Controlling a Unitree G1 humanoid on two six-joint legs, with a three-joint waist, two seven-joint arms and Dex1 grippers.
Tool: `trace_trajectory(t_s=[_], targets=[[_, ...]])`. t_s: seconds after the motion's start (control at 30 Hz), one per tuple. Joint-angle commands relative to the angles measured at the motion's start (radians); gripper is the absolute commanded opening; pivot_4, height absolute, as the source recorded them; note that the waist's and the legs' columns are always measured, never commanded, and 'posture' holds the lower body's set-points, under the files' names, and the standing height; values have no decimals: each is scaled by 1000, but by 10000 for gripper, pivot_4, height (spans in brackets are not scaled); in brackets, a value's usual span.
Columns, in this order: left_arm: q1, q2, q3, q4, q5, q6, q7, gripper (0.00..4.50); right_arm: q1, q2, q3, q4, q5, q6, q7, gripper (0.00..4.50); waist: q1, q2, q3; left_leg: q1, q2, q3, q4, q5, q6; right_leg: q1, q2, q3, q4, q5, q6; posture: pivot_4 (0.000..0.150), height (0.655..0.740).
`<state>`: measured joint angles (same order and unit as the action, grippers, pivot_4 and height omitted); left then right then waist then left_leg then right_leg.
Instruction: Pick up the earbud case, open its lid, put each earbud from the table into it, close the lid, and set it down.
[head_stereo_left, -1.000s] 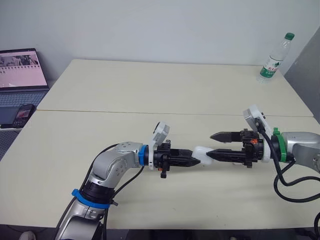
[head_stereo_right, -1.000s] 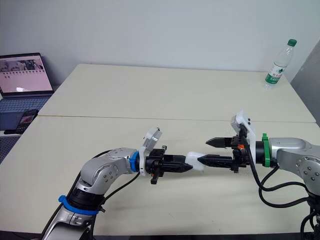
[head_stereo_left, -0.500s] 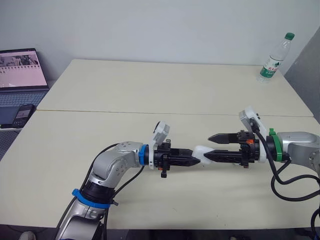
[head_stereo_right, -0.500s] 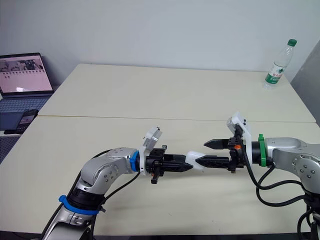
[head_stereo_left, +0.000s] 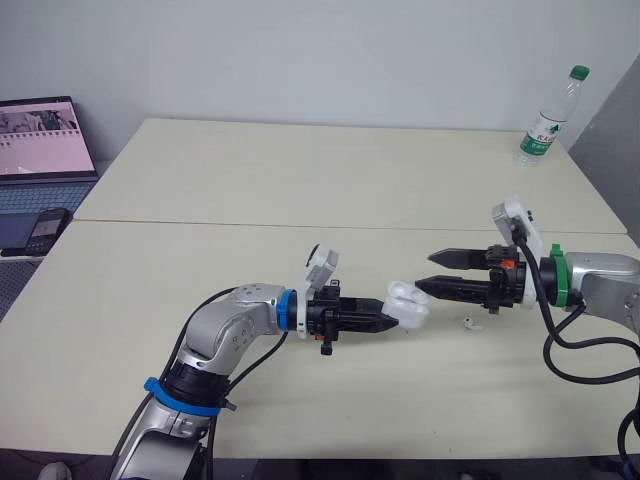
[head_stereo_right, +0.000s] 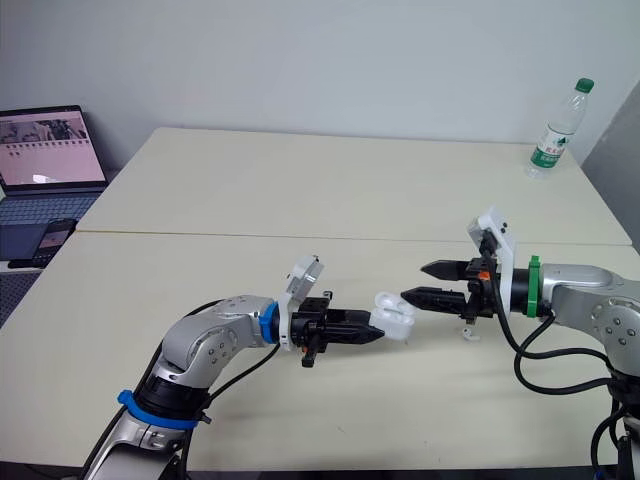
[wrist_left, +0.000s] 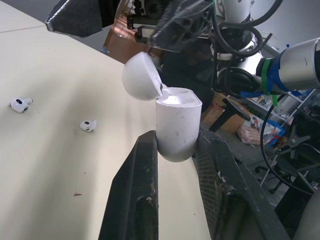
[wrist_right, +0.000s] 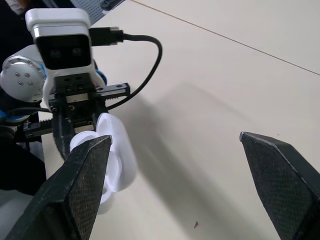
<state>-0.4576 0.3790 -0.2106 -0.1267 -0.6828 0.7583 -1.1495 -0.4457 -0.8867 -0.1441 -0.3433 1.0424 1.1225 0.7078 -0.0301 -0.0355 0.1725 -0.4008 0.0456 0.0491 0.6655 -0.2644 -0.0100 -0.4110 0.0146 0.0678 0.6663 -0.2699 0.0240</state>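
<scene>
Gripping the earbud case (head_stereo_left: 406, 303) by its lower body, the left end effector (head_stereo_left: 388, 320) is closing its 2 black fingers on opposite sides of the white shell and is holding it over the near half of the worktop (head_stereo_left: 300, 180), roughly at the centre between the 2 arms. The case is standing upright between the fingers in the left wrist view, and its lid (wrist_left: 141, 75) is hanging swung back on its hinge, leaving the top open.

Facing it from the right, the right end effector (head_stereo_left: 425, 273) is spreading its fingers wide and is holding nothing. Its lower fingertip is sitting just beside the open lid; whether it is touching cannot be told.

1 earbud (head_stereo_left: 467, 322) is lying on the worktop just under the right end effector's fingers, to the right of the case. A 2nd earbud (wrist_left: 20, 104) is lying on the worktop in the left wrist view, apart from another earbud there and well away from the case.

A plastic bottle (head_stereo_left: 548, 117) with a green cap is standing upright at the far right corner of the worktop. A laptop (head_stereo_left: 40, 140) with its screen lit and a phone (head_stereo_left: 45, 230) are lying off the worktop's left edge.
</scene>
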Motion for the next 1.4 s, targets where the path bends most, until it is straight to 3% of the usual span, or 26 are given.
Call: trace_trajectory(t_s=[0.03, 0.27, 0.43, 0.7, 0.9, 1.07, 1.4], targets=[[-6, -1, 6, -36, -10, -19, -8, 6959, -29, -15, -63, 10, -5, -18, 0, 42847, 0, 0, 0, 0, 0, 0, 0, 0, 0, 0, 0, 0, 0, 0, 0, 1500, 7362], [61, 16, 50, -87, 45, -113, 69, 6959, 41, -98, -20, 50, -149, -45, 26, 42847, 1, 0, 0, 0, 0, 1, 0, 0, 0, 0, 0, 0, 0, 0, 0, 1500, 7362], [147, 49, 66, -157, 105, -193, 122, 6959, 134, -187, 123, 29, -319, -133, 106, 42847, 0, 1, 0, 0, 0, 1, 0, 0, 0, 0, -2, 1, -1, 0, 0, 1500, 7362], [261, 77, 97, -260, 137, -272, 197, 6959, 128, -271, 373, 74, -618, -330, 257, 42847, -1, 1, -1, 2, 1, 2, 0, 0, 0, 0, -3, 1, 1, 0, 0, 1500, 7362], [305, 119, 55, -275, 218, -367, 182, 6959, 43, -277, 503, 152, -813, -442, 365, 42847, -2, 1, -1, 3, 1, 3, 1, 0, 0, 0, -3, 2, 3, 0, 0, 1500, 7362], [309, 108, 55, -270, 214, -385, 199, 6959, -52, -277, 586, 225, -965, -557, 467, 42847, -1, 1, 0, 4, 0, 5, 3, 0, 0, -1, -3, 3, 8, 0, 0, 1500, 7362], [317, 100, 47, -259, 236, -415, 206, 6959, -178, -210, 645, 294, -1107, -630, 631, 42847, -2, 1, 0, 4, 1, 6, 6, 0, 0, -2, -3, 3, 13, -1, -1, 1500, 7362]])
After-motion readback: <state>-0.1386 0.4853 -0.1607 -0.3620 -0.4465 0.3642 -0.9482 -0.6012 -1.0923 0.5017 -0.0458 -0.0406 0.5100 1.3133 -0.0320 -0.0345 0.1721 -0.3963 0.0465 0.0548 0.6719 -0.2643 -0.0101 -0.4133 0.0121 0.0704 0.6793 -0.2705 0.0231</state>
